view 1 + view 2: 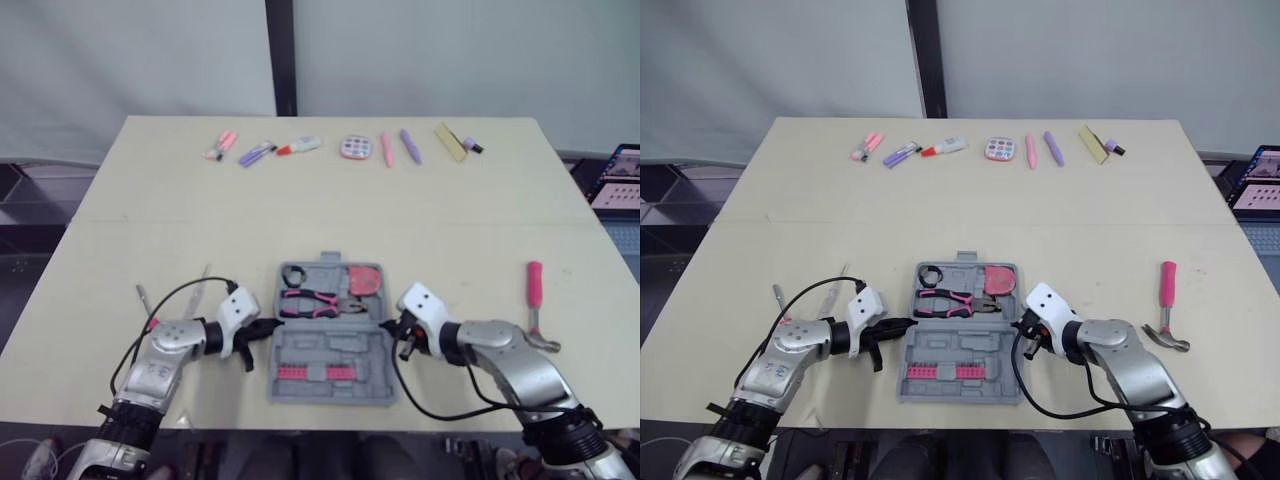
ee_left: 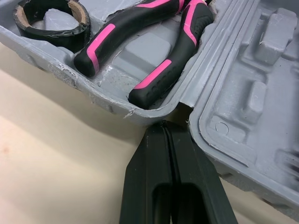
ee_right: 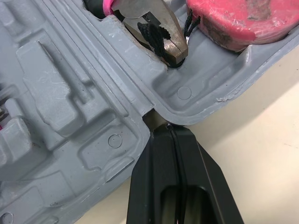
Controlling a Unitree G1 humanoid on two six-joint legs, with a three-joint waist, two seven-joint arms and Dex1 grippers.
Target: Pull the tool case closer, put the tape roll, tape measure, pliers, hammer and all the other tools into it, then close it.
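Tool case (image 1: 330,348) lies open and flat on the bench (image 1: 320,220), at the middle of the front edge, with its two grey halves hinged across the centre. The far half has things in it. The near half has moulded recesses that are mostly bare.

The left claw (image 1: 272,325) is at the case's left side, level with the hinge line. Its two black fingers (image 2: 154,177) are pressed together with nothing between them, and their tip is against the case wall where the halves meet. The right claw (image 1: 388,325) mirrors it on the case's right side. Its fingers (image 3: 161,172) are likewise closed on nothing, and their tip touches the notch at the hinge.

A hammer (image 1: 535,300) with a pink handle lies outside the case near the bench's right edge, head toward the front edge.

In the far half, pliers (image 1: 312,302) with black-and-pink handles lie crosswise in their recess. A pink tape measure (image 1: 364,280) sits in the far right compartment. A black tape roll (image 1: 294,275) sits in the far left one, just beside the plier handles.

A row of pink bits (image 1: 318,372) is seated in the near half.

A slim metal tool (image 1: 143,300) lies toward the bench's left edge, apart from the case.

Small things are lined up along the far edge: a pink marker (image 1: 221,146), a purple marker (image 1: 257,153), a white glue bottle (image 1: 300,147), a round pink item (image 1: 354,148), a pink pen (image 1: 386,150), a purple pen (image 1: 410,146) and a yellow block (image 1: 450,142).
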